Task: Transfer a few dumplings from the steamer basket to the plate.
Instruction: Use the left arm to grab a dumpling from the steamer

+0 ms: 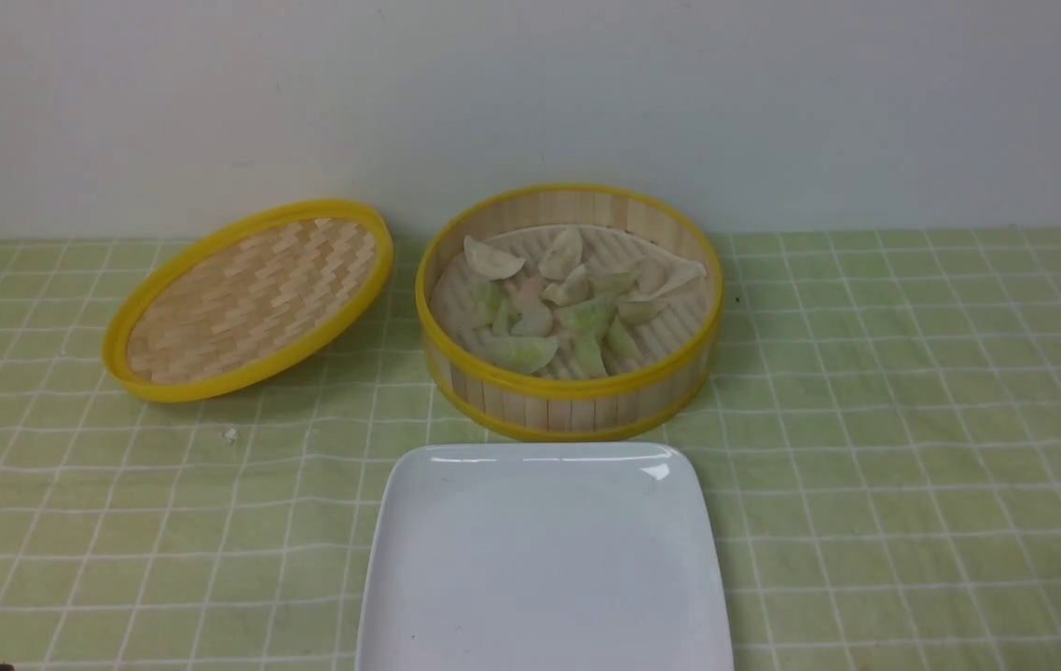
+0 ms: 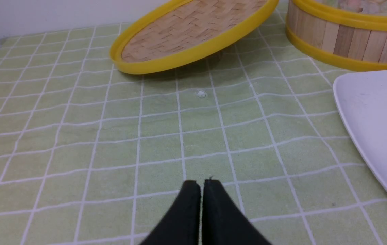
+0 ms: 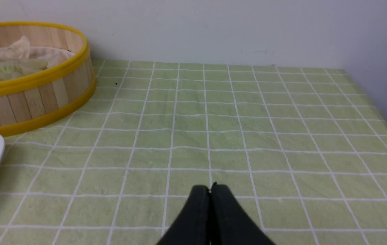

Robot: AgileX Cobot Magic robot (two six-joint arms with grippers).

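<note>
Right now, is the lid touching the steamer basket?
Apart. The front view shows a strip of green tablecloth between the lid and the steamer basket; the left wrist view agrees.

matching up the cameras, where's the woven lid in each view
Front view: lid, tilted, left of the steamer basket.
Left wrist view: lid beyond the left gripper, beside the steamer basket.
Right wrist view: not in it.
Shared landmark: the steamer basket, in all three views.
</note>
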